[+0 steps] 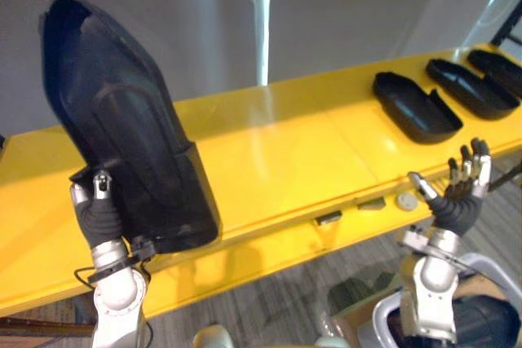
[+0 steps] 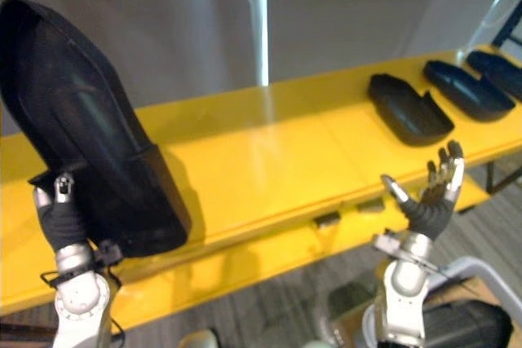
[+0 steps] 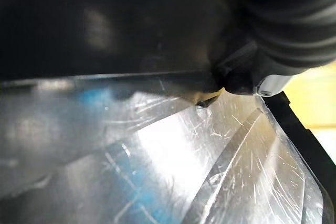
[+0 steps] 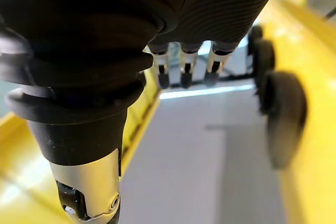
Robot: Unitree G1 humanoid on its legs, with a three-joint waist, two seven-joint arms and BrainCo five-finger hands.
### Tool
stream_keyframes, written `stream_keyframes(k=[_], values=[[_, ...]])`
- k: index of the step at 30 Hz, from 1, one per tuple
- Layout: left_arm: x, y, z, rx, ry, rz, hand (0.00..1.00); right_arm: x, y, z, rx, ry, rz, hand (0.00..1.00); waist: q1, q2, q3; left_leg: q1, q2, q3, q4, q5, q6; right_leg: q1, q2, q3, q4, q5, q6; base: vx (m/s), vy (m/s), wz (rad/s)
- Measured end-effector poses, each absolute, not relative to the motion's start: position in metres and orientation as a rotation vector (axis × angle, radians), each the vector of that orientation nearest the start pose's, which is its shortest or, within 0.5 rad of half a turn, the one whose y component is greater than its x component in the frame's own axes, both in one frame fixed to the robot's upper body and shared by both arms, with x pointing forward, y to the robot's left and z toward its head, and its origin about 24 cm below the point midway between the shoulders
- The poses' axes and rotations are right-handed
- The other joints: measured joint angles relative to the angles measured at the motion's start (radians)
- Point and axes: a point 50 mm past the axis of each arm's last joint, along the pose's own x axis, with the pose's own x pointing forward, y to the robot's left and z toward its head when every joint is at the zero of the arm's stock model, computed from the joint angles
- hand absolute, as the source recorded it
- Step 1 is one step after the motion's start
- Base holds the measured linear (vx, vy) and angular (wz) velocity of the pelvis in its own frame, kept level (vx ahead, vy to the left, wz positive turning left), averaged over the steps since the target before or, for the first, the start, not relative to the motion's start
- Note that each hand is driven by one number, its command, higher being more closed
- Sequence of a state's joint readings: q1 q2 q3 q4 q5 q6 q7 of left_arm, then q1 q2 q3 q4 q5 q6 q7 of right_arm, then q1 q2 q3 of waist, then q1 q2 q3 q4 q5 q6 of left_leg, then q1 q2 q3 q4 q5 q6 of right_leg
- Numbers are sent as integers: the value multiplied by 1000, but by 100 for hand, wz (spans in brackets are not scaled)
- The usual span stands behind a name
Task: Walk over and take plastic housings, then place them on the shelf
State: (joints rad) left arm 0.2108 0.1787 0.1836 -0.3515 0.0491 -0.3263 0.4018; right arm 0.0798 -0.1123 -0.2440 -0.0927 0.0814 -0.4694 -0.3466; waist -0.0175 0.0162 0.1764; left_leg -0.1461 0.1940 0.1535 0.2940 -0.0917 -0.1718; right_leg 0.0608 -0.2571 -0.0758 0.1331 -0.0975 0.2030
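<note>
Black moulded plastic housing (image 1: 122, 120), long and tapered, stands upright over the left front edge of the yellow shelf (image 1: 277, 160). It is pinched in the left hand (image 1: 98, 209), thumb on its near face. Right hand (image 1: 461, 193) hangs empty off the shelf's right front edge, fingers straight. Three like housings (image 1: 412, 107) lie at the shelf's far right. We judge it best to tip ours flat over the bare middle, lower it until it rests, then release.
</note>
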Motion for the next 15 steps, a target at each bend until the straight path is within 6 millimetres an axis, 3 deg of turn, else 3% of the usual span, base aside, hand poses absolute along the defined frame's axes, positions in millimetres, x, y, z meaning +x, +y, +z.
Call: stream_keyframes(k=[2, 7, 11, 15], values=[[192, 229, 125, 209, -549, 506, 100, 210, -251, 98, -47, -521, -595, 0, -6, 19, 10, 7, 17, -5, -47, 39, -8, -14, 22, -4, 5, -6, -6, -131, -121, 2], [207, 223, 136, 232, -509, 402, 100, 209, -258, 105, -71, -543, -608, 0, -27, 16, 16, 53, 27, 17, -178, 126, -18, -54, 40, 6, 14, -5, -23, -87, -59, -7], [247, 221, 120, 206, -306, 329, 100, 212, -256, 106, -86, -529, -578, 0, -31, 7, 21, 99, 26, 49, -227, 152, -21, -47, 43, 32, 15, 14, -14, 6, -1, -18], [294, 245, 99, 208, -40, 377, 100, 217, -252, 109, -132, -518, -510, 0, -68, 7, 29, 133, 26, 77, -261, 164, -23, -52, 47, 63, 16, 20, -13, 4, -5, -20]])
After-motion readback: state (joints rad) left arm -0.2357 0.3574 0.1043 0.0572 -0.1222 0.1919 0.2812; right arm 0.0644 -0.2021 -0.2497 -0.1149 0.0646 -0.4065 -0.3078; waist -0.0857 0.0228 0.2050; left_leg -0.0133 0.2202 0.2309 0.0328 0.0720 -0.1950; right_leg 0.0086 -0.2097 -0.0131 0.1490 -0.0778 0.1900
